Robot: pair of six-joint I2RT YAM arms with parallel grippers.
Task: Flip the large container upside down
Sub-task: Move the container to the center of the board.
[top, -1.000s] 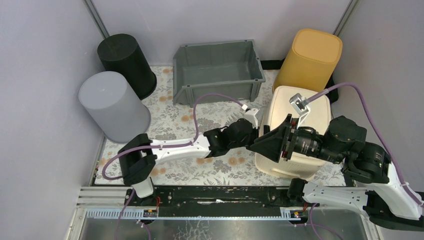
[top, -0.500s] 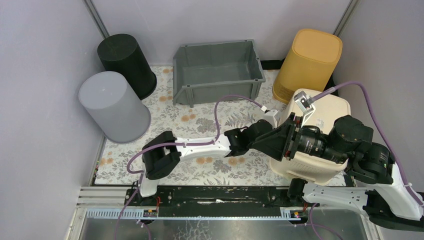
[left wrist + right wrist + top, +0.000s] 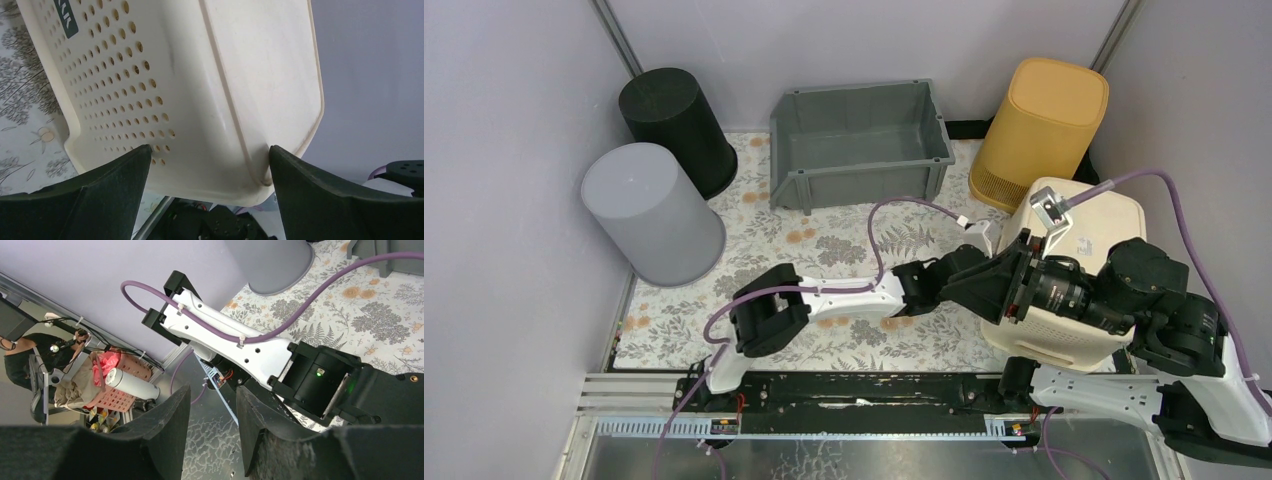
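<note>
Your left arm [image 3: 844, 297] is reaching low across the worktop [image 3: 824, 240], its wide-spread tool [image 3: 208, 150] around the tilted basket [image 3: 1104, 215] on the right side; your right tool [image 3: 212, 395] is hovering half spread, holding nothing.

Black round plastic bin [image 3: 674, 120] back left, grey round plastic bin [image 3: 649, 212] just before it. Grey open plastic crate [image 3: 860, 140] back centre. Yellow plastic basket [image 3: 1044, 125] back right, cream perforated plastic container [image 3: 1104, 220] before it. All on floral mat [image 3: 804, 235].
</note>
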